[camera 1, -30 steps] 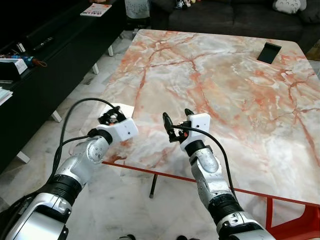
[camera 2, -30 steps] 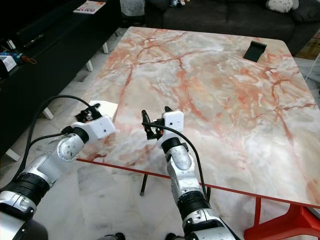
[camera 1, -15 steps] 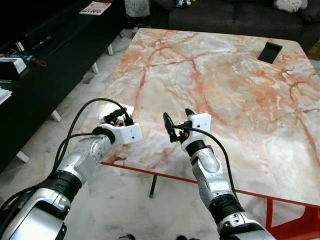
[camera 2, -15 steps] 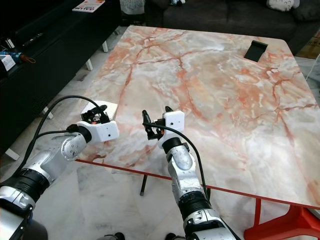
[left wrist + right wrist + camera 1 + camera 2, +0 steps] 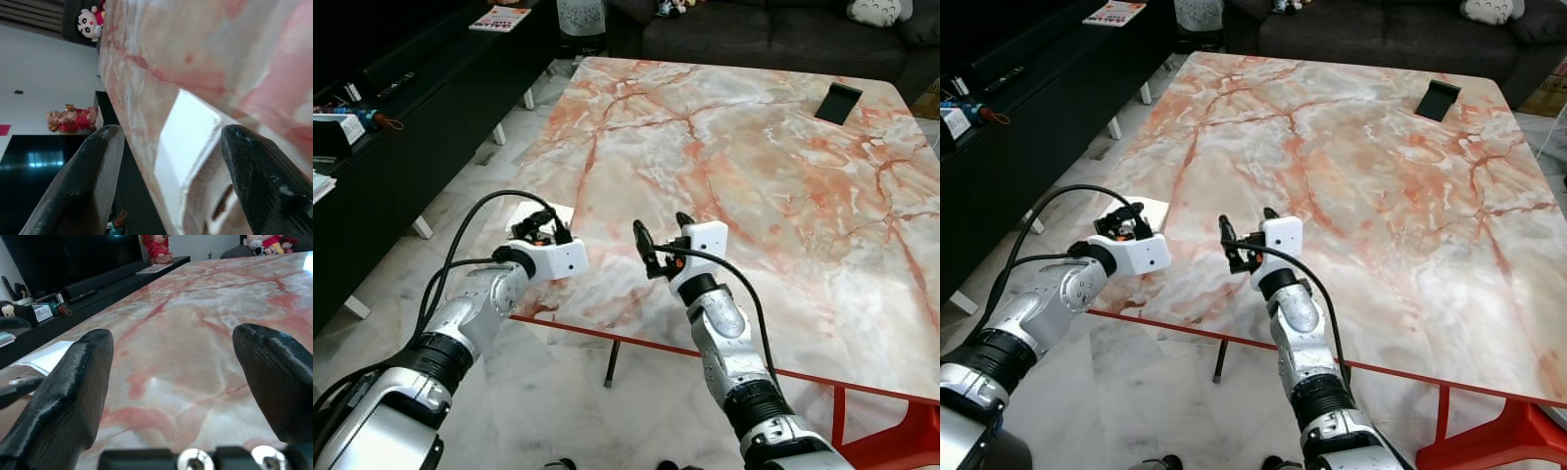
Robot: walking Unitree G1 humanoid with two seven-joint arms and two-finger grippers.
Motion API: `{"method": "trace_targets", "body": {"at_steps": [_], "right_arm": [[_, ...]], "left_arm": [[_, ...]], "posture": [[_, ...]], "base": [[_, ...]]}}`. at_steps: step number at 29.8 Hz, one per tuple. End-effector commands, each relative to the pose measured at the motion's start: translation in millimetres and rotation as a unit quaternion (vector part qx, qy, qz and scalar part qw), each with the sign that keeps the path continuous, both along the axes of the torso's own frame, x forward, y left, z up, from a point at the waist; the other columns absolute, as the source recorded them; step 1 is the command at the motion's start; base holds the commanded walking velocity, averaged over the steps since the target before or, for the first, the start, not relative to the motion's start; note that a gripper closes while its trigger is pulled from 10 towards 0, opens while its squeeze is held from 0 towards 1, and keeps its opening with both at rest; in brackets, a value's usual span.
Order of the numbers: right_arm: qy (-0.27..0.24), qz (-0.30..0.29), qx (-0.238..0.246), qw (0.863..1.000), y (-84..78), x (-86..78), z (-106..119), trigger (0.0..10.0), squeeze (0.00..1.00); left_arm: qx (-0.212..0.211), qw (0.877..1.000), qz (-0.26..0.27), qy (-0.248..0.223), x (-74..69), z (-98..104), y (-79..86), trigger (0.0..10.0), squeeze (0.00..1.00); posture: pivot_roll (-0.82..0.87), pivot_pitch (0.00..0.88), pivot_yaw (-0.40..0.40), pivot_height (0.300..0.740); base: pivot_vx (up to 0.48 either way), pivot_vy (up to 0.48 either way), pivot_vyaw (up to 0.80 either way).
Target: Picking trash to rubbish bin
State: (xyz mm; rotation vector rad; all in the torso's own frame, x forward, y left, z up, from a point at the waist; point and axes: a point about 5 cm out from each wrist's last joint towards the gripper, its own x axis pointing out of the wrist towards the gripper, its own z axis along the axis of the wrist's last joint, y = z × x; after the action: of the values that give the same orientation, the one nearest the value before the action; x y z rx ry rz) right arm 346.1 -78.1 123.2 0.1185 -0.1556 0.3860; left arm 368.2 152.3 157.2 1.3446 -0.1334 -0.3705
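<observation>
White paper scrap (image 5: 530,217) lying folded at the near left corner of the marble table (image 5: 773,157). Left gripper (image 5: 540,225), fingers spread, poised directly over the scrap. Right gripper (image 5: 658,239), fingers likewise apart, raised above the table's near edge, beside the scrap

You see a pink-veined marble table (image 5: 754,147) on red legs, dark sofa (image 5: 754,29) behind, black TV cabinet (image 5: 421,108) left, marble floor (image 5: 558,392).

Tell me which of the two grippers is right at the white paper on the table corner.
The left gripper: its open fingers straddle the white paper at the table's near left corner. The right gripper hovers open over bare marble, apart from it.
</observation>
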Motion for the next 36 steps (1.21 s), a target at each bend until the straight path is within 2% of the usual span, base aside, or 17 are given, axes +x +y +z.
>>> {"method": "trace_targets", "body": {"at_steps": [1, 26, 29, 35, 36], "right_arm": [[0.003, 0.000, 0.003, 1.000, -0.6, -1.8, -1, 10.0, 0.00], [0.007, 0.009, 0.005, 1.000, 1.5, -3.8, -1, 10.0, 0.00], [0.007, 0.007, 0.006, 1.000, 1.3, -4.0, -1, 10.0, 0.00], [0.008, 0.006, 0.006, 1.000, 0.4, -4.1, -2, 10.0, 0.00], [0.008, 0.005, 0.006, 1.000, 0.2, -4.2, -2, 10.0, 0.00]], "left_arm": [[0.013, 1.000, 0.013, 0.000, 2.5, 1, 6.1, 10.0, 0.00], [0.030, 0.998, 0.053, -0.004, 17.4, 9, 13.3, 10.0, 0.00], [0.037, 0.997, 0.072, -0.014, 20.6, 11, 17.5, 10.0, 0.00], [0.041, 0.996, 0.076, -0.020, 21.6, 11, 17.5, 10.0, 0.00], [0.039, 0.996, 0.075, -0.020, 21.7, 11, 16.8, 6.5, 0.00]], "posture": [[0.12, 0.161, -0.028, 0.740], [0.11, 0.177, -0.041, 0.740], [0.11, 0.177, -0.040, 0.740], [0.11, 0.178, -0.041, 0.740], [0.11, 0.179, -0.041, 0.740]], "base": [[0.000, 0.000, 0.00], [0.000, 0.000, 0.00], [0.000, 0.000, 0.00], [0.000, 0.000, 0.00], [0.000, 0.000, 0.00]]}}
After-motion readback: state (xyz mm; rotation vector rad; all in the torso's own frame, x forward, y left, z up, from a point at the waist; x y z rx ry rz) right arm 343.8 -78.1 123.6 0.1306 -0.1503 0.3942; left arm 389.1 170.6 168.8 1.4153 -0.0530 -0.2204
